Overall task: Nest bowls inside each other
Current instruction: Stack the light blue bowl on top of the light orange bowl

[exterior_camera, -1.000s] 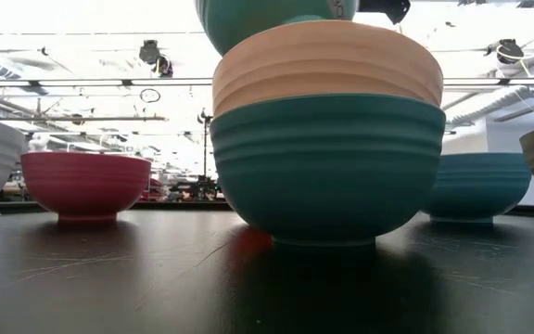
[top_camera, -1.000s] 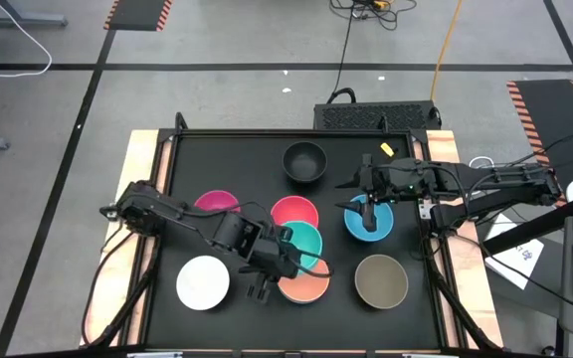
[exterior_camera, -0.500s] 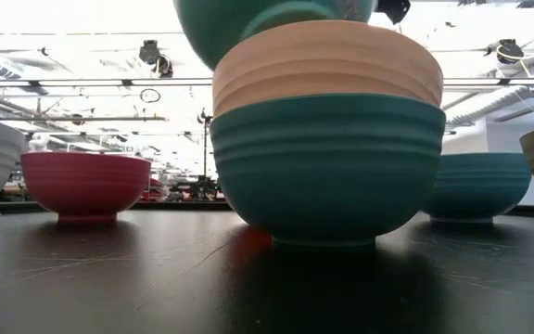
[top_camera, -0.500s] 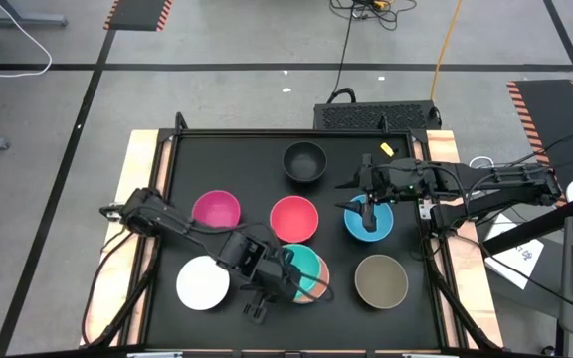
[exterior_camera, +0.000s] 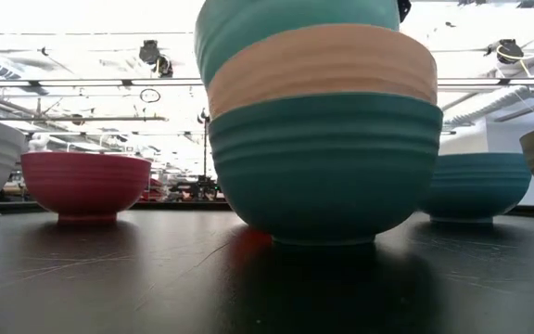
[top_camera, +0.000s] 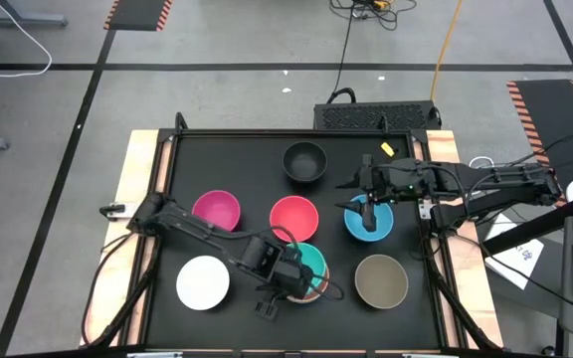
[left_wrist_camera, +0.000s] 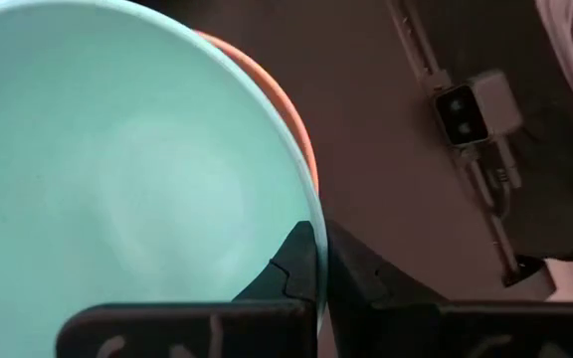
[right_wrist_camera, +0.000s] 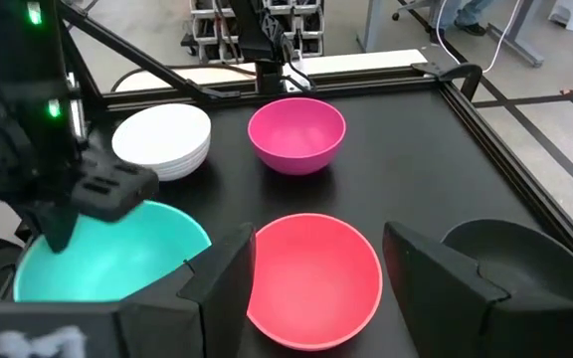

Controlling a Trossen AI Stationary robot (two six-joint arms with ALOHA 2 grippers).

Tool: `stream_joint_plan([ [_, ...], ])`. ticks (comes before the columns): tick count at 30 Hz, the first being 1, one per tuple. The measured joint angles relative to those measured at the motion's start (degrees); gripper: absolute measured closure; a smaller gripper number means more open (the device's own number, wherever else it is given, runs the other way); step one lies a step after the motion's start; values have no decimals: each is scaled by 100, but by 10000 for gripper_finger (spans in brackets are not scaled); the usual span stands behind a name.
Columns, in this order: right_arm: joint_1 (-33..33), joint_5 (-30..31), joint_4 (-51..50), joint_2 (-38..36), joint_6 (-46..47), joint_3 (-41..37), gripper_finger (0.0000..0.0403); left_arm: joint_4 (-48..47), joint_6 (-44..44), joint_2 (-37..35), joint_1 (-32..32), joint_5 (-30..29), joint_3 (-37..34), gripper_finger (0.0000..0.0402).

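Observation:
My left gripper (top_camera: 286, 283) is shut on the cyan bowl (top_camera: 307, 265), which sits in the peach bowl (exterior_camera: 323, 65). The peach bowl is nested in the green bowl (exterior_camera: 327, 167), which stands on the table near the front. My right gripper (top_camera: 367, 213) is open and hangs over the blue bowl (top_camera: 378, 225). The black (top_camera: 304, 161), magenta (top_camera: 217, 211), red (top_camera: 294, 219), white (top_camera: 203, 281) and taupe (top_camera: 381, 280) bowls stand singly on their bases. My left gripper holds the cyan bowl by its rim (left_wrist_camera: 311, 214), on the bowl's near left side. One finger (left_wrist_camera: 298, 261) is inside the bowl and one (left_wrist_camera: 354, 273) outside. The fingers come from above, pointing down. The bowl sits sunk in the peach bowl, slightly tilted.
The black table top (top_camera: 257, 169) has a raised frame (top_camera: 296, 133) around it. The left arm (top_camera: 197, 227) reaches across between the magenta and white bowls. Bare table lies at the far left and far right corners.
My left gripper has moved toward the table's near edge and down with the cyan bowl. The bowl, earlier held above and just behind the peach bowl, now sits inside it. The right arm has kept still.

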Motion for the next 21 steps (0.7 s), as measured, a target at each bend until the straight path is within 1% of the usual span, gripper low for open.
stream_joint_plan([
  [3,0,0,-13,0,0,0,188,7,7,194,-2,-34,0,396],
  [6,0,0,-19,0,0,0,188,29,71,337,-37,-227,0,396],
  [14,0,0,-55,0,110,0,188,225,44,410,-140,-1017,0,396],
  [17,0,0,-57,0,146,0,188,290,61,404,-189,-1055,0,396],
  [21,0,0,-57,0,146,0,188,281,59,404,-199,-924,0,396],
])
